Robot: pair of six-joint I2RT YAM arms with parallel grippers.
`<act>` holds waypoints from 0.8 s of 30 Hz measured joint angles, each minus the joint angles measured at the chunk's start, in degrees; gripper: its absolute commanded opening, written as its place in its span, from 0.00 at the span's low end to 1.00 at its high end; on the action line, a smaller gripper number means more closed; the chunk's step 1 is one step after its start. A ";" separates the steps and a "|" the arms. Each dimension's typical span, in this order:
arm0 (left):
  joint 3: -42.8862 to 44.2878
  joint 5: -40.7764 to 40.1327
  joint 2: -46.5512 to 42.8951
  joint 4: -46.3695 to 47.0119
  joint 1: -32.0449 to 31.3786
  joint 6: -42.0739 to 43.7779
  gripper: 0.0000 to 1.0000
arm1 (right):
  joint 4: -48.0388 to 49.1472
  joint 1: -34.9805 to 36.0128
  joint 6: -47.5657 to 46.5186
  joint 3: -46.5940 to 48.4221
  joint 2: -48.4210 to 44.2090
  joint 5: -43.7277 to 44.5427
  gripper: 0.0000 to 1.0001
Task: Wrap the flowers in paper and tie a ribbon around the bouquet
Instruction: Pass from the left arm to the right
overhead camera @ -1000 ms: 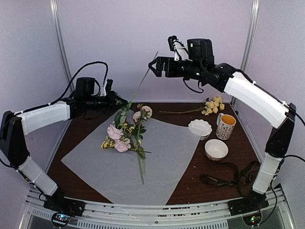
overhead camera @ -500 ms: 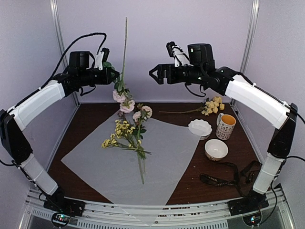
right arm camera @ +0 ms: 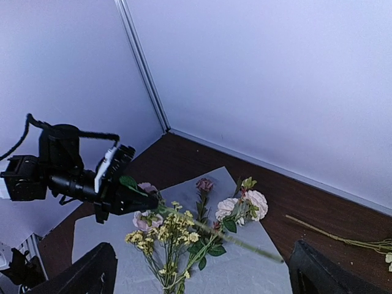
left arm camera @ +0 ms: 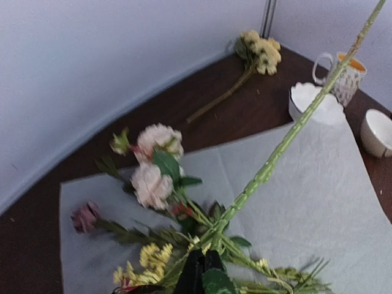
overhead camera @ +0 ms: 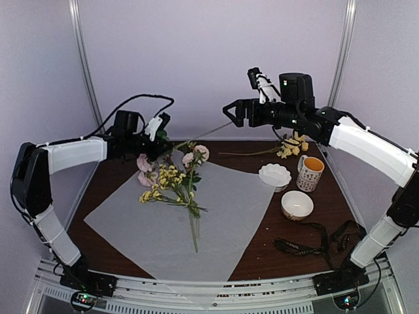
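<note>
Pinches one pink-bloomed stem (left arm camera: 288, 130) in the left gripper (overhead camera: 159, 137), jaws closed tight on the leafy part of the stalk, above the ten o'clock corner of the paper (overhead camera: 216, 216). Holds the right gripper (overhead camera: 228, 112) in the air over the twelve o'clock edge of the table (overhead camera: 114, 176), jaws spread wide with nothing between them. Lets the blooms droop toward seven o'clock from the left claw and points the bare stalk toward two o'clock, long axis running almost straight at the open right claw, cut end just short of and below those fingers. Shows the rest of the flowers (overhead camera: 171, 180) lying on the paper, heads toward eleven o'clock and cut ends toward five, well off the line of the held stalk. Looks like the gathering step, with wrapping and tying not yet begun. Calls, most likely, for swinging the stalk round toward five o'clock to match the pile, a job for both arms, the left already gripping and the right open to take the cut end. Shows also a yellow sprig (overhead camera: 292, 144) at one o'clock, off the paper and nearer the right arm, and the ribbon (overhead camera: 308, 247) at four o'clock.
</note>
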 measured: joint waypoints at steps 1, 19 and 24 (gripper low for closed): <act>-3.58 0.72 -0.22 -0.09 -0.09 0.83 0.00 | 0.15 0.02 -0.44 -1.40 -1.01 -0.68 0.99; -15.04 0.37 -0.11 -4.90 -3.04 7.72 0.00 | -18.45 1.77 -6.54 17.09 23.96 -12.85 0.75; -15.13 0.50 -0.07 -4.83 -3.04 7.69 0.00 | -27.34 3.78 -9.53 19.67 34.34 -16.26 0.76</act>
